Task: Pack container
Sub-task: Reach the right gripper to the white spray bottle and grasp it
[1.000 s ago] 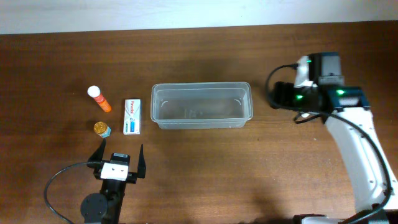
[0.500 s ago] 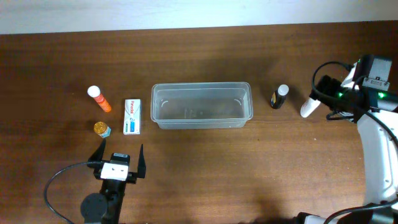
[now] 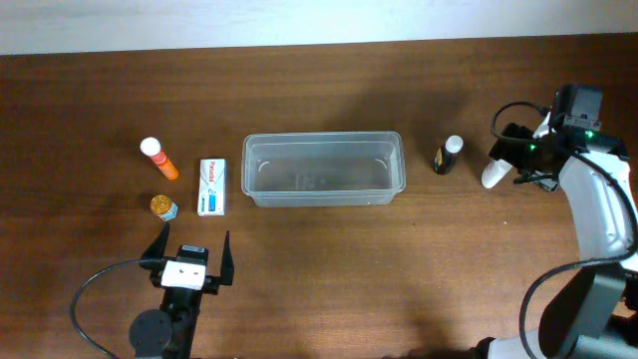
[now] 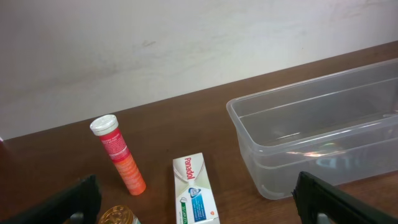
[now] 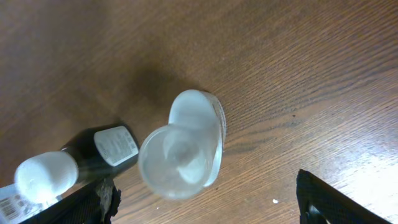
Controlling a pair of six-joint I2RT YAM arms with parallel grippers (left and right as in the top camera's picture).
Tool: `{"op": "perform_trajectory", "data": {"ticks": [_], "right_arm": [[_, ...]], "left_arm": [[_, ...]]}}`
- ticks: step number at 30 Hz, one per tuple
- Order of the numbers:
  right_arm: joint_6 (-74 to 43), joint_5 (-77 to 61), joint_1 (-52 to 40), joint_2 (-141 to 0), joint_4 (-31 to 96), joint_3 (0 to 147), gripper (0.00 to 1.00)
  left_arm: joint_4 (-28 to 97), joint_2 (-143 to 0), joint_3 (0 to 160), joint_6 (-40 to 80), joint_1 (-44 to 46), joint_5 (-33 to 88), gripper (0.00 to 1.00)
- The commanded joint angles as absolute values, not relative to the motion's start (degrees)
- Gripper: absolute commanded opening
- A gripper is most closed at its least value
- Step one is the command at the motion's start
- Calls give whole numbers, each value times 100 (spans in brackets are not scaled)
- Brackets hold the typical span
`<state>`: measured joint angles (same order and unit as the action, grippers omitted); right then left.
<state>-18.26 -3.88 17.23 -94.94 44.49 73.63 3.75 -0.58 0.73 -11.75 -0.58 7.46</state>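
**Packing task at its outset: container empty, five items on the desk**

At the near edge, the left tool (image 3: 192, 242) is held up over the desk (image 3: 329, 279). Its jaws are spread wide and hold nothing. Just beyond it stand a small gold-lidded jar (image 3: 163, 206) and a white Panadol box (image 3: 212, 185) lying flat. An orange tube (image 3: 159, 159) with a white cap stands a little farther back. All three sit left of the container (image 3: 324, 170) and apart from it.

The container itself occupies the middle of the desk. It is clear and rectangular, and we see nothing inside it from above or in the left wrist view. Its long side runs left to right.

To its right, a dark bottle (image 3: 449, 156) with a white cap stands near the container's end wall. A white bottle (image 3: 491, 172) stands beside it. The right tool (image 5: 205, 186) hangs over this white bottle with its jaws open on either side of it and not touching it.

We judge that no item is packed so far, so the whole task remains. Five objects need to go into the container. The right tool is best placed to begin with the white bottle, while the left tool is nearest to the jar and the box.
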Motion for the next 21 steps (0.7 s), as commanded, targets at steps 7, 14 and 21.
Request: {"op": "perform_trajectory", "data": {"ticks": [7,14,21], "right_arm": [[-1466,-272,1765,-9904,4119,7446,67],[-882,-272,1765,-9988,3957,7446,57],[-370,-301,1763,-10114,3870,7446,58]], "left_arm": [[397,-30,51,-1125,-93,725,99],[397,-30,51,-1125,-93,725,99],[397,-30,51,-1125,-93,725,99]]}}
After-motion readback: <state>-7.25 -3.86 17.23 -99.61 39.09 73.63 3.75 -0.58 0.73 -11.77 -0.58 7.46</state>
